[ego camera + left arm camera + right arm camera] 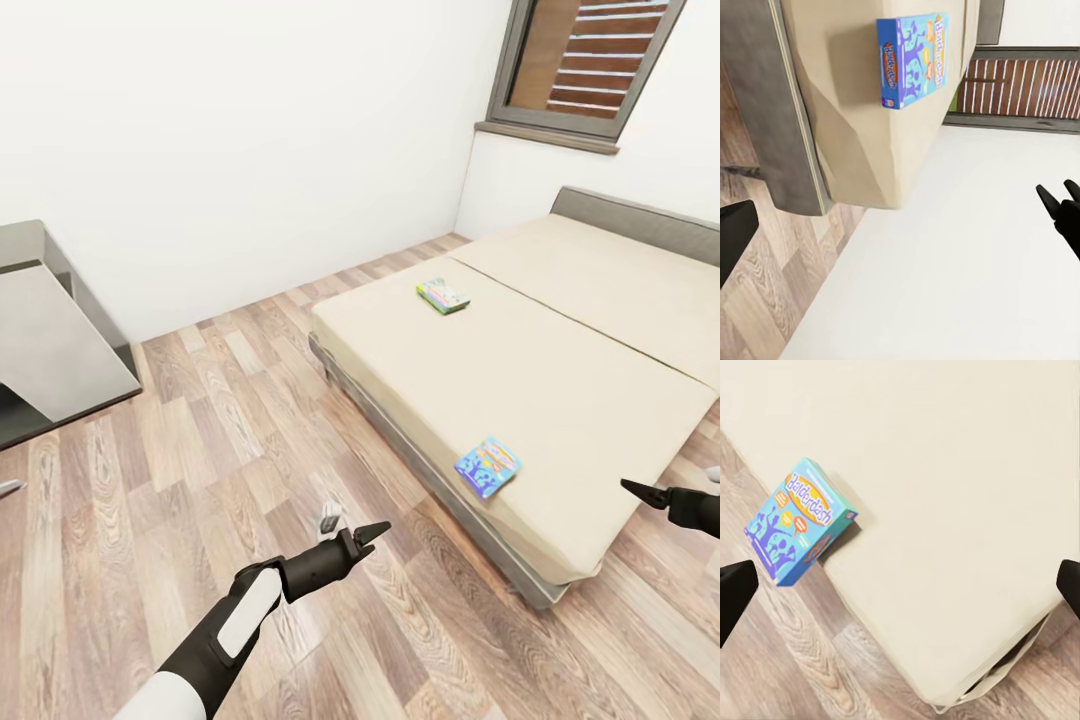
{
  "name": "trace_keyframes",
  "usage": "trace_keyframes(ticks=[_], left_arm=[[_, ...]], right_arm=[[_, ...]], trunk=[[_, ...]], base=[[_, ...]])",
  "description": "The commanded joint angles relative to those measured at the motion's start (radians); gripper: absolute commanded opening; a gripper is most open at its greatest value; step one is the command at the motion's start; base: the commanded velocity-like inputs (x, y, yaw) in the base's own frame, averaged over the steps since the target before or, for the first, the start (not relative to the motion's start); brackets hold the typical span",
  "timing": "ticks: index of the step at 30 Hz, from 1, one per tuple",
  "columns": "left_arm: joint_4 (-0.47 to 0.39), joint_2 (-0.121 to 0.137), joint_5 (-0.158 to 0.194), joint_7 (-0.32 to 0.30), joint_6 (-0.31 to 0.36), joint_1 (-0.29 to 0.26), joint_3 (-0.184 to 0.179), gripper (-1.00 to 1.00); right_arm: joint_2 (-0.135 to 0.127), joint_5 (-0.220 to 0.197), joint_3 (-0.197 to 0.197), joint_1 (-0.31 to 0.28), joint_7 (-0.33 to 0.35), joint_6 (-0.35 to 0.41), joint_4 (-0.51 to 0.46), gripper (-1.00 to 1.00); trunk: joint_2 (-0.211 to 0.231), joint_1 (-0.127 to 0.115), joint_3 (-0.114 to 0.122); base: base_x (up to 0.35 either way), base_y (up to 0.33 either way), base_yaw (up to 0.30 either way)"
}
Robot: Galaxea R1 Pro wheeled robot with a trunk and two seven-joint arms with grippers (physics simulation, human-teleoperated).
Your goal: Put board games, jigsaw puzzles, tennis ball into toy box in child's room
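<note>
Two board games lie on the bed (560,370), which has a beige cover. The blue "Balderdash" box (488,467) (913,60) (800,521) rests near the bed's front edge. A green-edged box (443,296) lies farther back, near the far side. My left gripper (358,530) (900,225) hovers open over the floor, short of the bed's edge. My right gripper (650,492) (900,585) is open to the right of the Balderdash box, with nothing between its fingers. The toy box, jigsaw puzzles and tennis ball are out of view.
The end of a grey table (55,345) stands against the white wall at the left. Wood-plank floor (200,470) stretches between it and the bed. A window (585,60) sits high in the far right corner, above the grey headboard (640,220).
</note>
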Motion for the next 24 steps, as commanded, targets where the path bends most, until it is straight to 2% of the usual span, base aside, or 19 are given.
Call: trace_keyframes(ticks=[1, 10, 24], left_arm=[[0.000, 0.000, 0.009, 0.001, 0.008, -0.001, 0.000, 1.00], [-0.006, 0.002, 0.010, -0.003, 0.010, -0.002, 0.000, 1.00], [-0.011, 0.000, 0.009, -0.002, 0.003, 0.000, -0.003, 1.00]], right_arm=[[-0.002, -0.003, -0.001, -0.001, 0.012, 0.008, 0.000, 1.00], [-0.012, -0.003, -0.001, -0.001, 0.062, 0.042, -0.001, 1.00], [-0.022, -0.003, -0.002, -0.004, 0.080, 0.073, -0.002, 1.00]], trunk=[[-0.008, 0.004, -0.004], [-0.071, 0.038, -0.032], [-0.071, 0.038, -0.032]], base=[[0.000, 0.000, 0.000], [0.000, 0.000, 0.000], [0.000, 0.000, -0.014]])
